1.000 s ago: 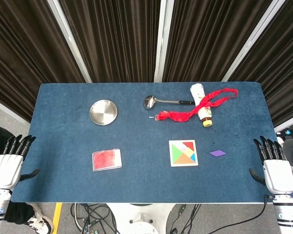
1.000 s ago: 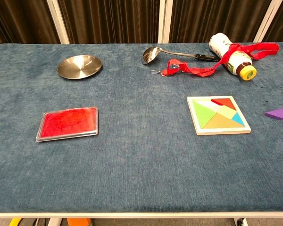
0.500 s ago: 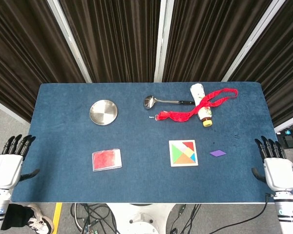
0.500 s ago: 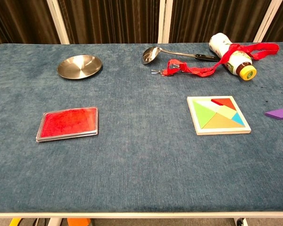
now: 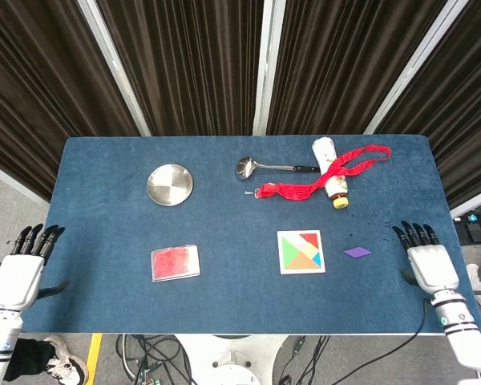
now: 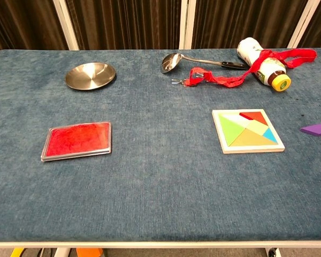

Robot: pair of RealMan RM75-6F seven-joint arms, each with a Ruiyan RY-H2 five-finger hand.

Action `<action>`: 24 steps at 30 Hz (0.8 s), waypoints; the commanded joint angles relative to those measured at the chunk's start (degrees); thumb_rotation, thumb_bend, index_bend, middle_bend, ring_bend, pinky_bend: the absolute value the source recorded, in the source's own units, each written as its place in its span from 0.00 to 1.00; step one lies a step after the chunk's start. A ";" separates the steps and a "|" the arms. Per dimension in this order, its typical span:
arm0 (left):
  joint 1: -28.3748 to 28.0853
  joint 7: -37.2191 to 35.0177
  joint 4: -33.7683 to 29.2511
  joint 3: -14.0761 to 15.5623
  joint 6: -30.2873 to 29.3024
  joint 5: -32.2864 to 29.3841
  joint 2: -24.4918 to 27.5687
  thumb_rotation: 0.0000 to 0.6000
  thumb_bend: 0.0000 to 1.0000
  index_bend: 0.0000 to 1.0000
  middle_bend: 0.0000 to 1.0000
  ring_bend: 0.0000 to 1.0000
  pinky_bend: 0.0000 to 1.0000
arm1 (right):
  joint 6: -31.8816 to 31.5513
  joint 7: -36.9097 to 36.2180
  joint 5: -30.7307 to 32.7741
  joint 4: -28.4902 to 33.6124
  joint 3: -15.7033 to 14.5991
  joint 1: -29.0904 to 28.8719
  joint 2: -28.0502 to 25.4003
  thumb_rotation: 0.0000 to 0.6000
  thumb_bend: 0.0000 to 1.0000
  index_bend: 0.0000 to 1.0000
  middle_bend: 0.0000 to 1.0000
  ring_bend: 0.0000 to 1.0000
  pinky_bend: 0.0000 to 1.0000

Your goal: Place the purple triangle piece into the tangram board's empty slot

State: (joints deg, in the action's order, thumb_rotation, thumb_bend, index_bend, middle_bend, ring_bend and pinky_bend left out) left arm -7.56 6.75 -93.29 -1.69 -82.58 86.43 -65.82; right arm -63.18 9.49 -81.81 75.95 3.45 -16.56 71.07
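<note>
The purple piece [image 5: 357, 252] lies flat on the blue table, just right of the tangram board [image 5: 301, 252]; the chest view shows the piece [image 6: 316, 129] near the right edge and the board [image 6: 247, 131] holding coloured pieces with one empty white gap. My right hand [image 5: 427, 265] hovers over the table's right front corner, fingers spread and empty, a short way right of the purple piece. My left hand [image 5: 20, 275] hangs off the table's left edge, fingers apart, holding nothing. Neither hand shows in the chest view.
A red flat case [image 5: 175, 262] lies front left and a steel dish [image 5: 170, 184] behind it. At the back are a ladle [image 5: 264, 168], a red strap [image 5: 329, 174] and a lying bottle [image 5: 331, 171].
My right hand has moved left and forward, from beside the table's right edge to over its corner, closer to the purple piece. The left hand has barely shifted.
</note>
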 commanded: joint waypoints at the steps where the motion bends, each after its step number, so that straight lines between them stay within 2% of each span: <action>1: -0.14 -0.27 0.14 0.02 0.41 -0.27 0.12 1.00 0.05 0.10 0.08 0.00 0.04 | 1.91 -0.58 -0.93 -1.24 -0.21 -1.91 0.71 1.00 0.18 0.03 0.00 0.00 0.00; 8: -0.28 -0.21 0.46 -0.05 0.99 -0.99 0.06 1.00 0.05 0.10 0.08 0.00 0.04 | 6.61 -1.79 -1.95 -2.94 -1.13 -5.38 2.24 1.00 0.18 0.03 0.00 0.00 0.00; 14: -0.40 0.26 0.70 0.01 1.35 -1.29 -0.25 1.00 0.05 0.10 0.08 0.00 0.04 | 7.64 -3.34 -2.87 -4.40 -1.42 -7.20 4.29 1.00 0.18 0.04 0.00 0.00 0.00; 24: -0.53 -0.08 1.37 0.09 1.81 -1.62 -0.69 1.00 0.05 0.11 0.08 0.00 0.04 | 7.39 -9.89 -4.35 -6.81 -2.03 -8.67 6.37 1.00 0.19 0.15 0.00 0.00 0.00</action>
State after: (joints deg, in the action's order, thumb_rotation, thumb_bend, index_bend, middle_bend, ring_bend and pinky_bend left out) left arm -8.09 6.67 -91.92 -1.61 -80.76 84.81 -66.51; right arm -55.71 0.40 -85.86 69.68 1.60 -24.95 77.11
